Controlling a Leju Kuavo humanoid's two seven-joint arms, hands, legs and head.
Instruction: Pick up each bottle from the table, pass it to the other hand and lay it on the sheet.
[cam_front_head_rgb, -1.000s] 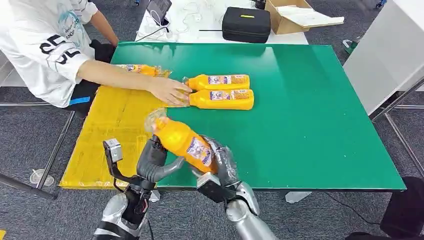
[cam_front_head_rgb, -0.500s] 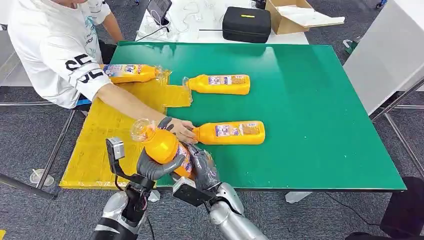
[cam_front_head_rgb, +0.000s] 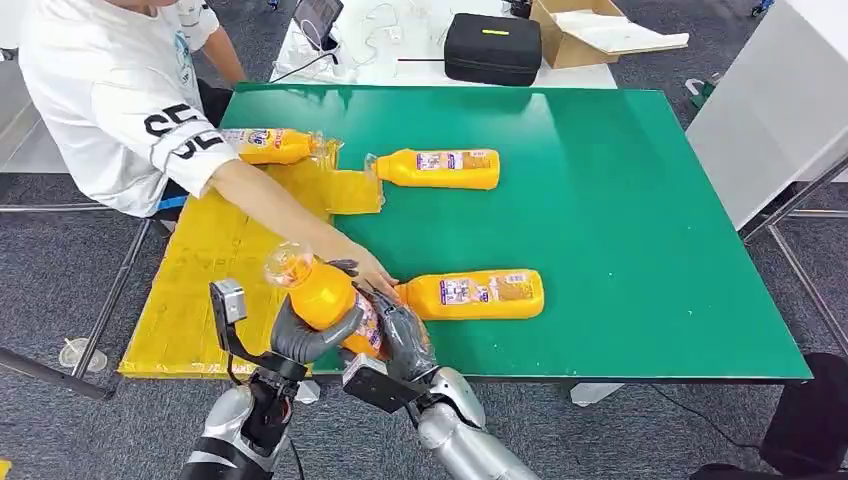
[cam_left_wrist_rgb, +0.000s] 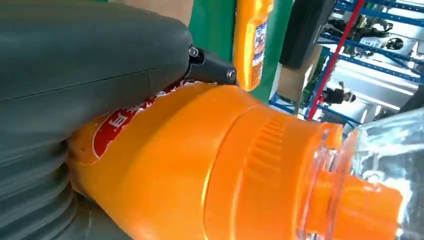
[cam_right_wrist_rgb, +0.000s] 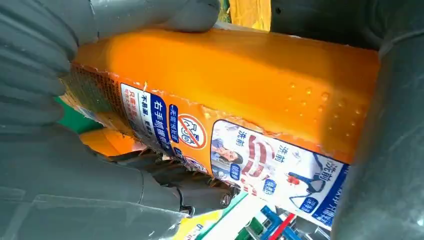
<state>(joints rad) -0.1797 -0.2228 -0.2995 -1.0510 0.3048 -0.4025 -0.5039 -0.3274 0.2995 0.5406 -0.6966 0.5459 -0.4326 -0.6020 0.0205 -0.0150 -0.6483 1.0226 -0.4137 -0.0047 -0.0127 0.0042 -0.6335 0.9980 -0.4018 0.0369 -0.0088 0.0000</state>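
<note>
Person's hand (cam_front_head_rgb: 362, 270) slid table bottle (cam_front_head_rgb: 475, 294) nearer; both hands keep held bottle (cam_front_head_rgb: 330, 300)

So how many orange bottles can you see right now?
4: one held by both hands, one near the table's front edge, one mid-table, one on the yellow sheet, partly behind a person's arm.

- Likely a robotics lab or test workshop, not a home.
- A green work table (cam_front_head_rgb: 620, 200) stands on grey carpet tiles (cam_front_head_rgb: 60, 270), with bare metal frame legs.
- Behind it, a white bench (cam_front_head_rgb: 400, 50) carries cables, a black equipment case (cam_front_head_rgb: 492, 47) and an open cardboard box (cam_front_head_rgb: 585, 30).
- The left wrist view shows, blurred, blue and red industrial racking (cam_left_wrist_rgb: 370, 45).
</note>
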